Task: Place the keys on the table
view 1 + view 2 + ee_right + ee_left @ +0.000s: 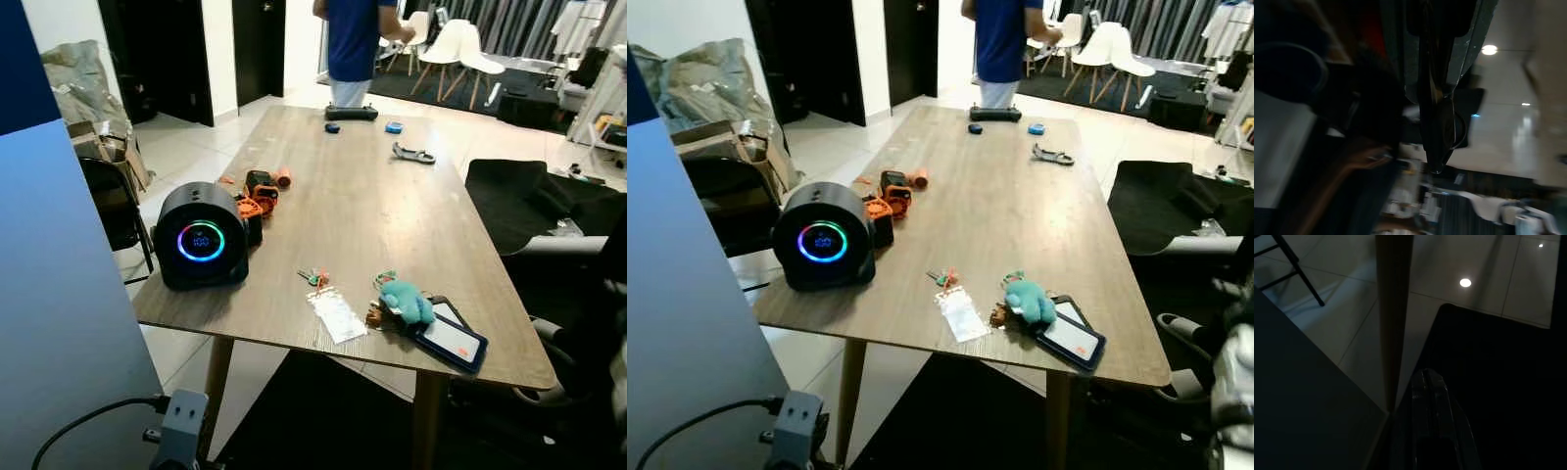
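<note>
Small metal keys [314,278], wood-grain table [362,211]

Bright, sharp daylit head views; dim wrist views, the right one motion-blurred, lamp glare on tiles.

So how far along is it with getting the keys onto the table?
A small bunch of keys already lies on the wooden table, near its front edge between the round speaker and the teal plush keychain, so the placing looks done. The left gripper hangs by the table leg and the right gripper hangs low. Little looks left.
</note>
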